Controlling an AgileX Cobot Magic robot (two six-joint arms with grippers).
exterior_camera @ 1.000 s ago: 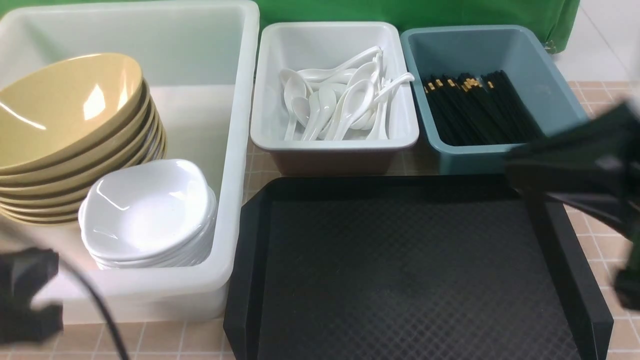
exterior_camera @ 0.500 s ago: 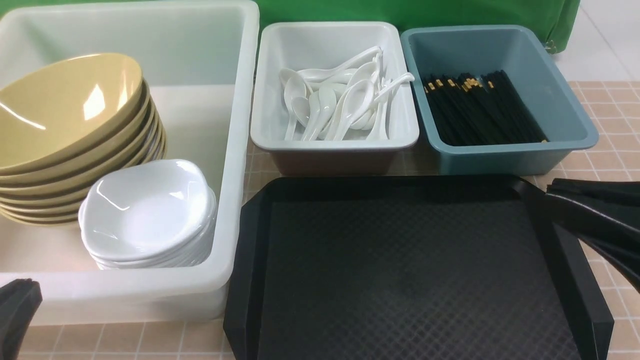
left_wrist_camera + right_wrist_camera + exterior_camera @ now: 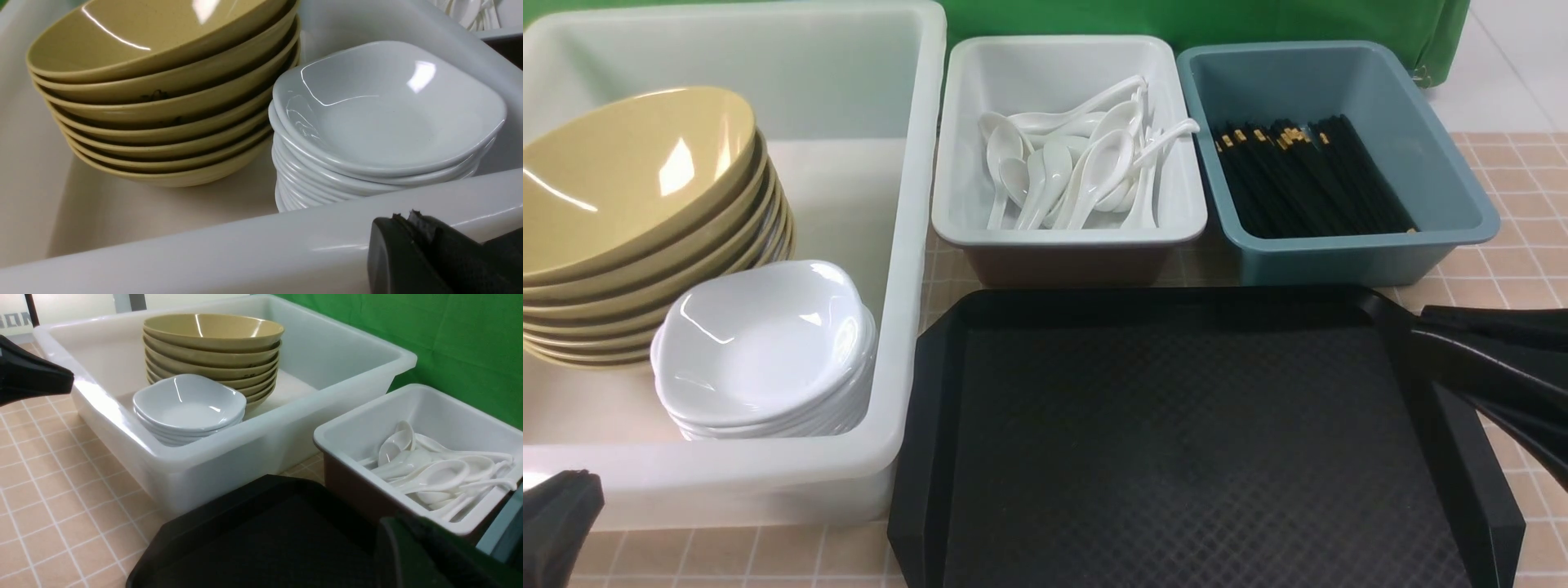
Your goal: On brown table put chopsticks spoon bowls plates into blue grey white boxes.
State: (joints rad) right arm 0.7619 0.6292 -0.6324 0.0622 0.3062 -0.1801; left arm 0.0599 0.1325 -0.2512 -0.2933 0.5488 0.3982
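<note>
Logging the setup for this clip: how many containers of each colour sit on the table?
White tub: 1
Grey bin: 1
Blue bin: 1
Black tray: 1
Total: 4

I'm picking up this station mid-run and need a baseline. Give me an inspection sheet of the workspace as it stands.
Surface: brown table, tiled, bare where visible.
Job's things: bowls stacked in the white tub, tilted; plates stacked beside them in the same tub. Spoons piled in the grey bin. Chopsticks lie in the blue bin.
Clutter: black tray in front of the bins, nothing on it.
Grippers: left gripper shut, empty, outside the tub's near wall; right gripper shut, empty, at the tray's far right corner.
Cables: nothing seen.
Surroundings: green cloth behind the bins.
</note>
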